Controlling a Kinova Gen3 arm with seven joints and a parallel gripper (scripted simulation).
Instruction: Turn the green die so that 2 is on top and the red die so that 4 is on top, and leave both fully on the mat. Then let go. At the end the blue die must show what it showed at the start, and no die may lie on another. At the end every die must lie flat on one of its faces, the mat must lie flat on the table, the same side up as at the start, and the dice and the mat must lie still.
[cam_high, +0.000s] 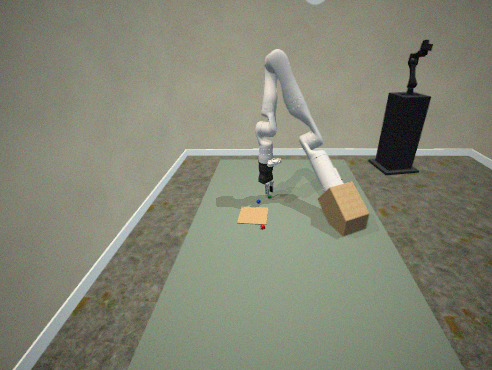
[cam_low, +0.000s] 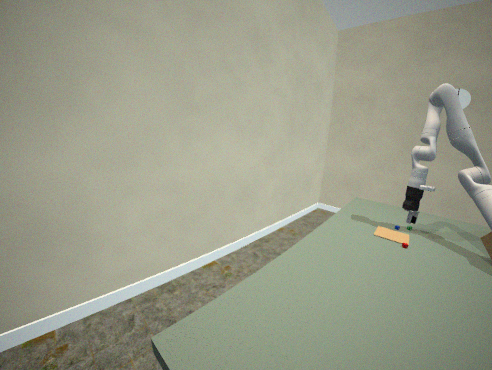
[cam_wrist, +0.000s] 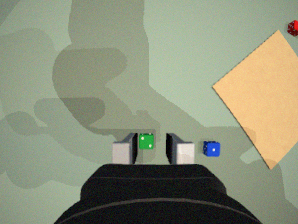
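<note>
The green die (cam_wrist: 147, 141) lies straight below my gripper (cam_wrist: 153, 136), framed between my two fingers in the wrist view with a sliver of table showing on each side of it (so I am lined up, not yet on it). My fingers stand partly open and grip nothing. The die sits on the bare table, off the mat (cam_wrist: 265, 98), which lies to its right in the wrist view. The blue die (cam_wrist: 212, 148) is just beside my right finger, between me and the mat, and I judge it the thing to avoid bumping, since it must keep its face. The red die (cam_wrist: 293, 27) is well apart, past the mat's far corner. A straight descent should bracket the green die; being a cube, it has no long axis to favour.
</note>
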